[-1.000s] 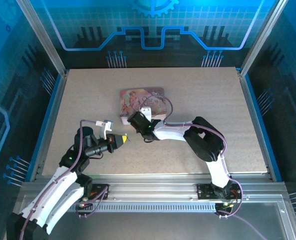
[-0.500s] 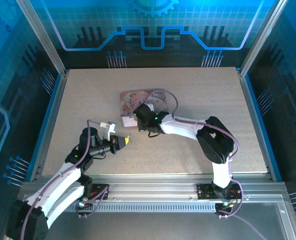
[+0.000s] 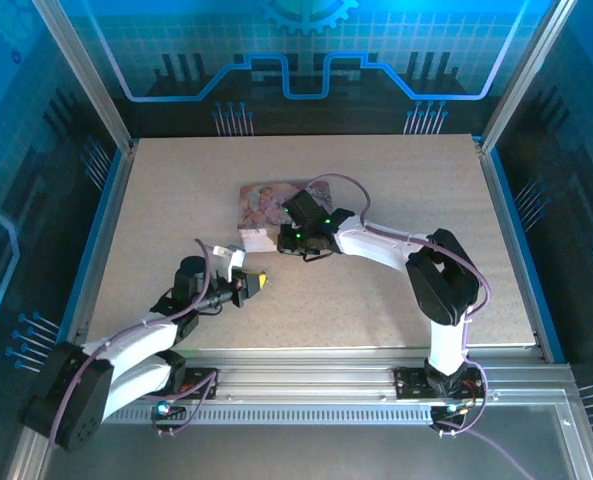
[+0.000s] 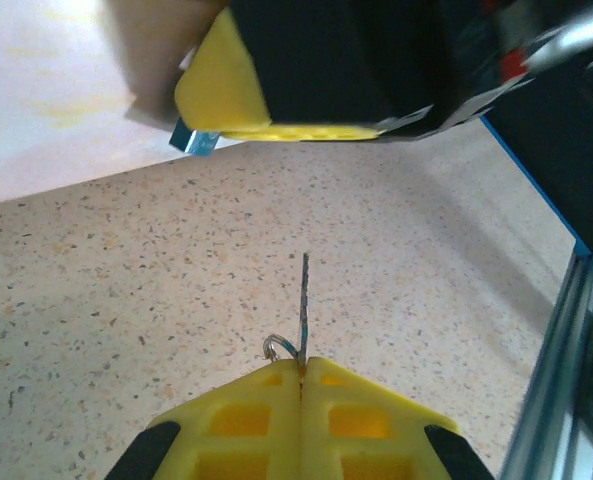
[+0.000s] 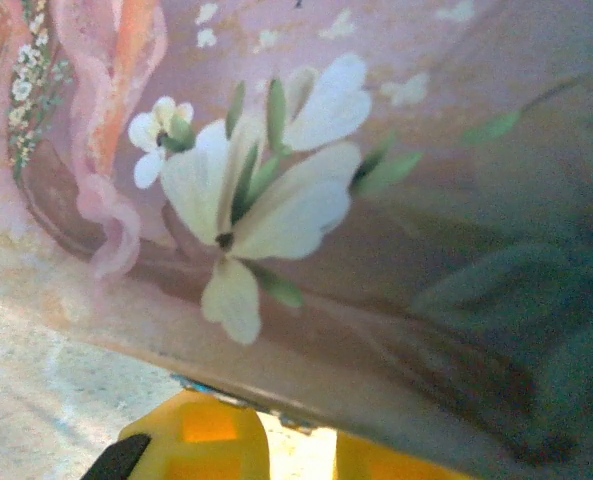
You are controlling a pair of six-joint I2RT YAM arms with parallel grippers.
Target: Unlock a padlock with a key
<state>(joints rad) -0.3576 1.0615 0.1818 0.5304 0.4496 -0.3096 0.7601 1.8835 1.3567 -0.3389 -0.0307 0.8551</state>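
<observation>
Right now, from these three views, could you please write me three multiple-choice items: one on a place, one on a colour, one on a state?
1. Where is the pink picture-printed tin box?
A. on the speckled table, at the right gripper
B. at the near right corner
C. hanging off the left edge

2. What colour is the body of the tiny padlock?
A. red
B. blue
C. green

3. How do the jaws of the left gripper stand?
A. wide open and empty
B. shut on the tin box
C. shut on the thin dark metal key

Answers:
1 A, the top view shows the tin flat on the table, and its flower print lies just ahead of the right wrist camera.
2 B, the left wrist view shows a small blue block.
3 C, the key's blade sticks out from between the closed yellow pads.
</observation>
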